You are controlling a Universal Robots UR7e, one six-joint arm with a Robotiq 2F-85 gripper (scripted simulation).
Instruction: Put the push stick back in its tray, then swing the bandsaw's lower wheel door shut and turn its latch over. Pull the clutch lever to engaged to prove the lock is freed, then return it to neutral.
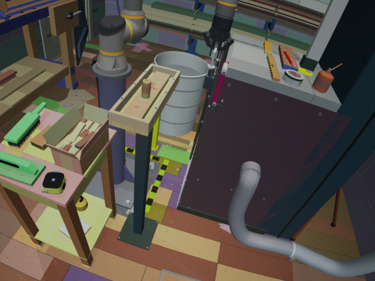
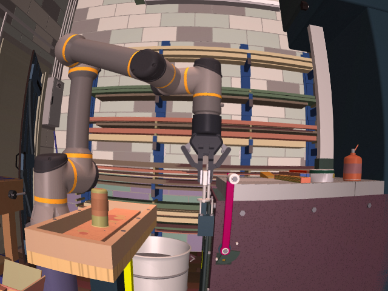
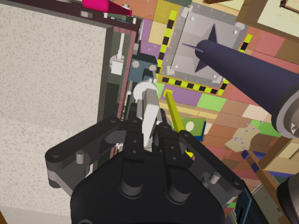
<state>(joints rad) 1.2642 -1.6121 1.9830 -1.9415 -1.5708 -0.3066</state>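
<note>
The white latch handle is partly hidden between my fingers; it stands upright on its blue-grey bracket at the left edge of the maroon lower wheel door, which lies flat against the bandsaw cabinet. The magenta clutch lever with a white knob rises just right of the latch. The push stick, a banded cylinder, stands upright in the wooden tray on its post. My gripper points straight down over the latch and is closed on the latch handle.
A grey bucket stands on the floor between the tray post and the door edge. A grey dust hose curves in front of the door. The saw table top holds tape, blocks and an orange oil can. A cluttered side table stands left.
</note>
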